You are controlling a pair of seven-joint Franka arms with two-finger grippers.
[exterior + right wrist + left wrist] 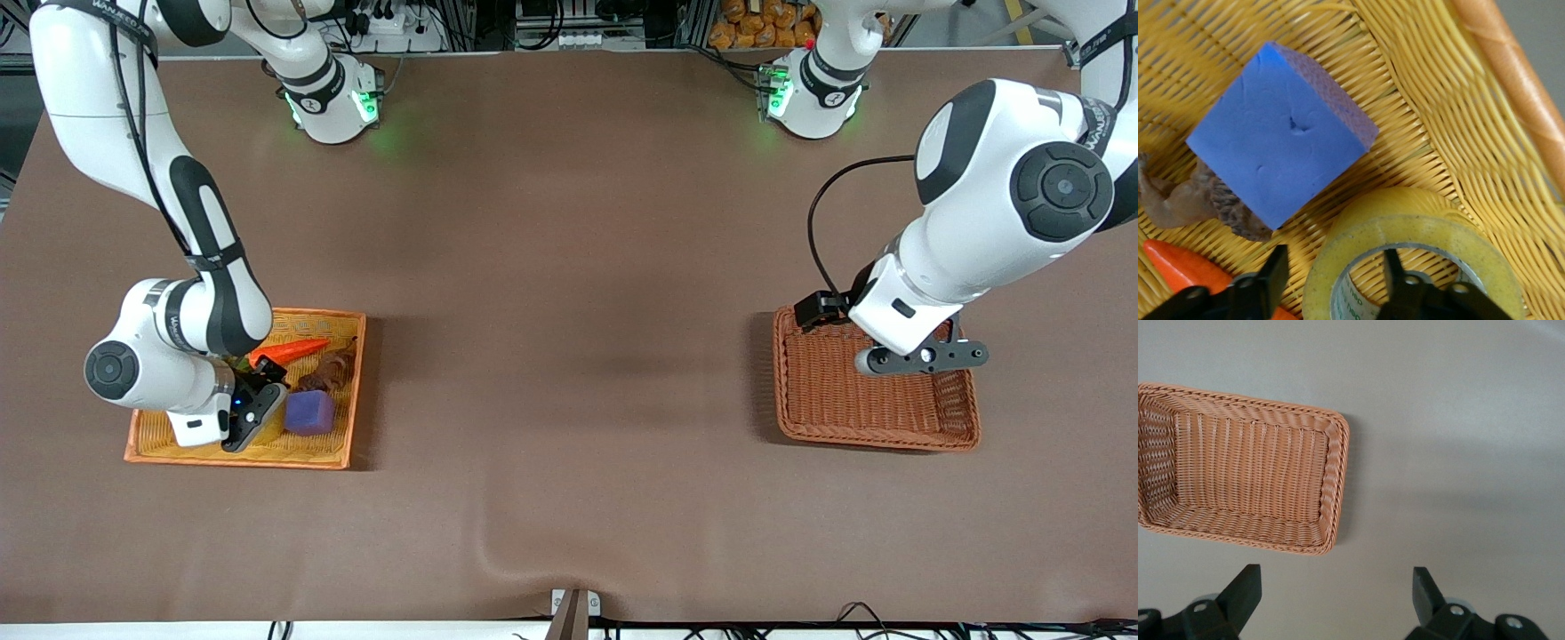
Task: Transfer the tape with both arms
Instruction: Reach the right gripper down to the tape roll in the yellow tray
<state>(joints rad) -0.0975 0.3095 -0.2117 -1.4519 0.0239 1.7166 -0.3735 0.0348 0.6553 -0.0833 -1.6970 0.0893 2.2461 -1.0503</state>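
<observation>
The tape (1418, 220), a yellowish ring with a grey core, lies flat in the yellow tray (351, 391) beside the purple block (309, 412). In the front view only a yellowish bit of it (269, 425) shows under the right hand. My right gripper (1335, 260) is low in the tray and open, with one finger inside the tape's core and the other outside its wall, a small gap left. The right gripper (253, 413) hides most of the roll in the front view. My left gripper (925, 356) hangs open and empty over the brown wicker basket (876, 418).
The tray also holds the block (1281, 137), an orange carrot (289, 349) and a brown toy animal (329, 366). The tray's rim (1511, 73) runs close by the tape. The wicker basket (1251, 480) is empty, and brown table stretches between the two containers.
</observation>
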